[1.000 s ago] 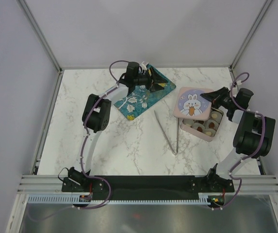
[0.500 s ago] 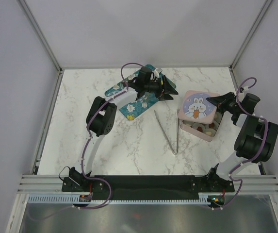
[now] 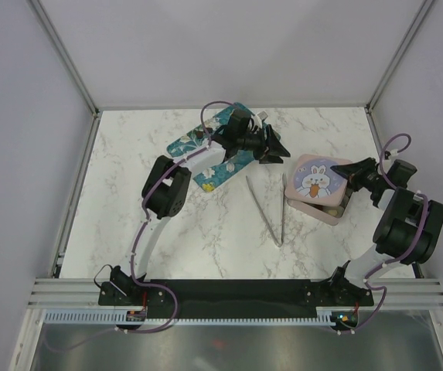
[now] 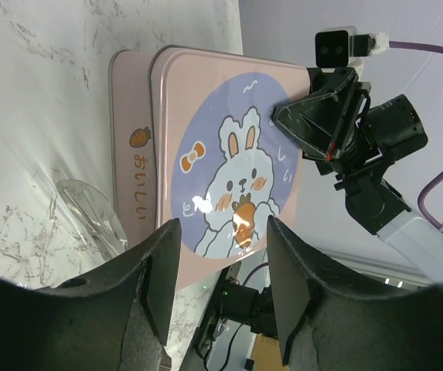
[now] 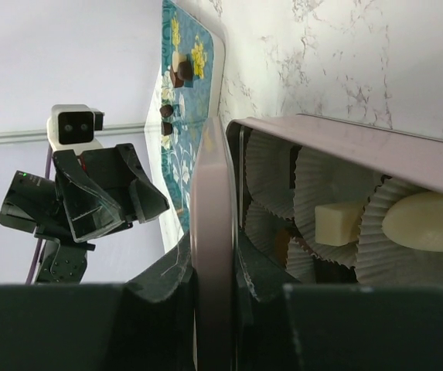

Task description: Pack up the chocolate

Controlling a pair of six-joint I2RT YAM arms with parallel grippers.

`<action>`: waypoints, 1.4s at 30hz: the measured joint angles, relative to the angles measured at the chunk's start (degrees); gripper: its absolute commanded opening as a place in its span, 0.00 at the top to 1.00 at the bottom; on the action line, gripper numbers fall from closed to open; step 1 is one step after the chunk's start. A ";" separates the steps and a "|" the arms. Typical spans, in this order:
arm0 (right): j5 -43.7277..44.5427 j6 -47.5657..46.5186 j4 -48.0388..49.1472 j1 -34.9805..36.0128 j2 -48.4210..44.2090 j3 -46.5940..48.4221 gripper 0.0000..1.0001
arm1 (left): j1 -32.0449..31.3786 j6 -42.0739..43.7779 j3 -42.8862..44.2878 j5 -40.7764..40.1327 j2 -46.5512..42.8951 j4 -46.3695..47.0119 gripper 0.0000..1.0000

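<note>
From above, the left arm stretches far across the table (image 3: 206, 232). The left gripper (image 3: 274, 148) hangs just past the tray (image 3: 206, 166) and points toward the tin (image 3: 314, 210). The right arm is folded close, with the right gripper (image 3: 350, 171) at the right edge of the lid (image 3: 318, 179), which covers most of the tin. The tongs (image 3: 271, 210) lie between tray and tin.

In the left wrist view, the left jaws stand apart with nothing between them, facing the lid.

In the right wrist view, the right fingers (image 5: 167, 282) pinch the lid's rim. Chocolate (image 5: 337, 222) sits in paper cups inside the tin, and more pieces lie on the tray.
</note>
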 measured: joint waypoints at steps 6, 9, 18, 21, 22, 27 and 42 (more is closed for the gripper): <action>-0.37 1.86 3.76 -1.09 0.00 -2.27 0.99 | -0.92 -0.04 0.00 0.02 1.40 0.20 0.46; -1.11 2.62 5.16 -1.70 0.02 -2.95 0.98 | -1.46 -0.04 0.00 0.09 2.12 0.37 0.46; -2.08 2.84 6.80 -3.28 1.16 -3.34 0.80 | -2.36 -0.07 0.00 0.24 3.23 1.18 0.47; -2.32 1.79 6.05 -3.30 1.75 -3.61 0.77 | -2.45 -0.07 0.00 0.26 3.28 1.40 0.48; -2.40 1.38 5.51 -3.34 1.84 -3.61 0.76 | -2.45 -0.07 0.00 0.31 3.28 1.66 0.48; -2.91 -0.42 3.48 -4.68 1.84 -3.56 0.74 | -2.67 -0.11 0.00 0.50 3.28 2.58 0.48; -0.94 -6.91 -6.03 -7.21 1.79 -2.19 0.55 | -3.04 -0.31 -0.02 0.76 3.28 3.15 0.49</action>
